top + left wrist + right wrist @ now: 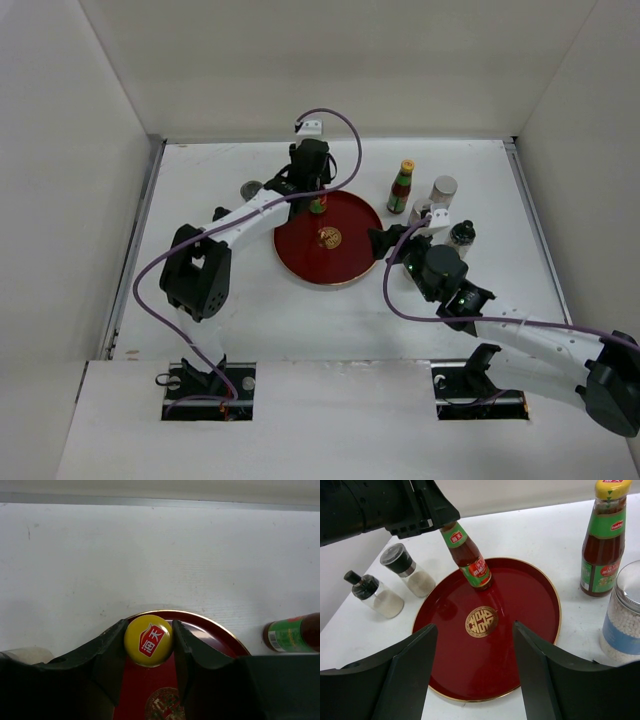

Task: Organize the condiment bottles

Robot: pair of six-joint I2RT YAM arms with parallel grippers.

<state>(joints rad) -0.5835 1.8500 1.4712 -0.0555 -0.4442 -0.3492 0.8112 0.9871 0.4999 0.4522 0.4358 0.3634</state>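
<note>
My left gripper is shut on the yellow cap of a dark red sauce bottle. The bottle leans, with its base on the far part of the round red tray. The second sauce bottle stands upright on the table just right of the tray and also shows in the right wrist view. Two dark-lidded shaker jars stand left of the tray. My right gripper is open and empty over the tray's near right edge.
A silver-lidded jar and a small shaker stand right of the tray, close to my right wrist. A jar of white grains is beside my right finger. White walls close in the table on three sides.
</note>
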